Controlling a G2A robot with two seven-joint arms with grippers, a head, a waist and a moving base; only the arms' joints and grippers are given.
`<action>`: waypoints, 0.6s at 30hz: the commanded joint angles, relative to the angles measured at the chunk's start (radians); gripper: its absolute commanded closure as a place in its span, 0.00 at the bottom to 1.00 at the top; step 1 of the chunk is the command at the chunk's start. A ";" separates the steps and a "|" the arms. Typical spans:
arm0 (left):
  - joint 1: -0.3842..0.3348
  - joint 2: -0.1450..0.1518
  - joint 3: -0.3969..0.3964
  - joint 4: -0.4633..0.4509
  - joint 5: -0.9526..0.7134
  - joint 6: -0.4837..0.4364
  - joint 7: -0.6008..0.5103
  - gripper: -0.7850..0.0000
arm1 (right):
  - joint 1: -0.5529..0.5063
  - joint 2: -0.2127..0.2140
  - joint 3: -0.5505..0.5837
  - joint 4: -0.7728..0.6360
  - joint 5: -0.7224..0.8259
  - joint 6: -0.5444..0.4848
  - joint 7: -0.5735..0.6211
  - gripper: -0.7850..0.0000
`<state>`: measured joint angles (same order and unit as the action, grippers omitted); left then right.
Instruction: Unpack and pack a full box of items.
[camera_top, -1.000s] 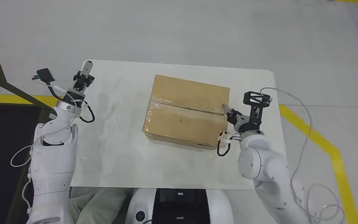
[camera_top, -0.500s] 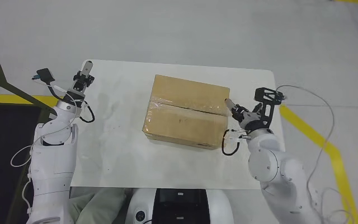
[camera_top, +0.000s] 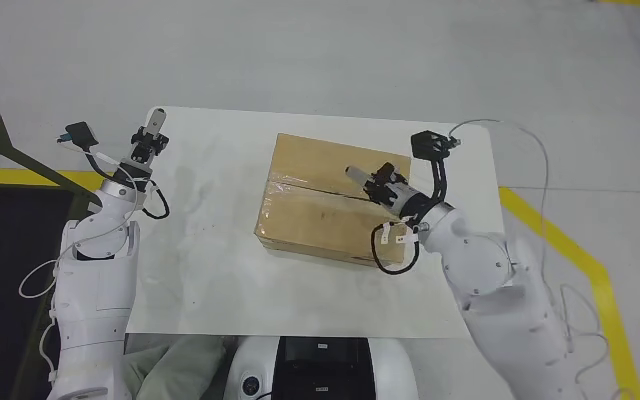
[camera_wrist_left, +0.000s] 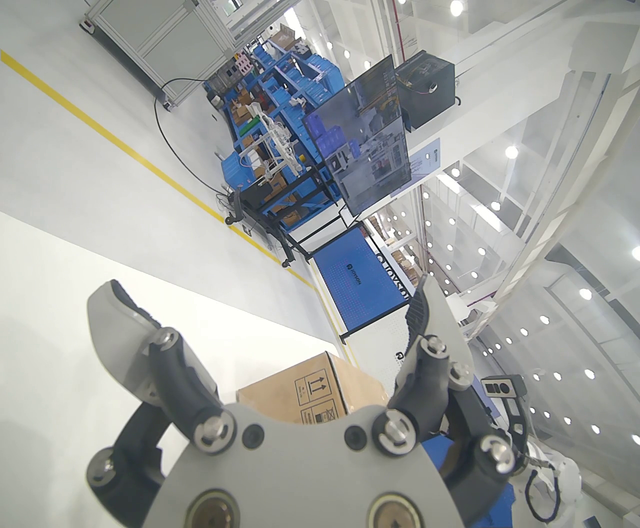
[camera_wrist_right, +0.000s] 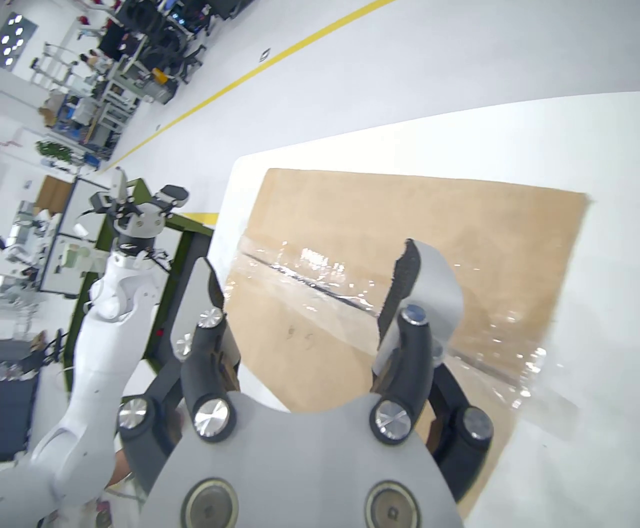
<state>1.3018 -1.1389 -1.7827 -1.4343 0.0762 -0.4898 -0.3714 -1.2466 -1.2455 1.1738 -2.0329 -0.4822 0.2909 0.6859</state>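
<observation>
From where I stand, the white left arm (camera_top: 97, 245) is folded at the robot's left side, wrist lifted. Its grey 2-fingered left gripper (camera_wrist_left: 265, 300) points away from the robot, black-padded fingers spread wide. The white right arm (camera_top: 485, 270) is bent inward at the elbow. Its grey 2-fingered right gripper (camera_wrist_right: 310, 260) is aimed toward the left arm, fingers parted.

The box (camera_top: 335, 198) sits on the counter (camera_top: 210, 260); the right end effector (camera_top: 352, 173) hangs above the box, the left end effector (camera_top: 153, 124) well to its left.
</observation>
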 joint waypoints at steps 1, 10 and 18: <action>0.000 0.000 0.000 0.000 0.000 0.000 0.000 0.00 | 0.027 -0.003 -0.001 0.031 0.070 -0.022 0.017 0.87; 0.000 0.000 0.000 0.000 0.000 0.000 0.000 0.00 | 0.158 -0.023 -0.062 0.155 0.278 -0.034 0.108 1.00; 0.000 0.000 0.000 0.000 0.000 0.000 0.000 0.00 | 0.285 -0.050 -0.153 0.269 0.403 0.031 0.155 1.00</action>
<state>1.3018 -1.1390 -1.7827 -1.4343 0.0762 -0.4898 -0.3714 -0.9746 -1.2924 1.0291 -1.7797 -0.0908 0.3179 0.8446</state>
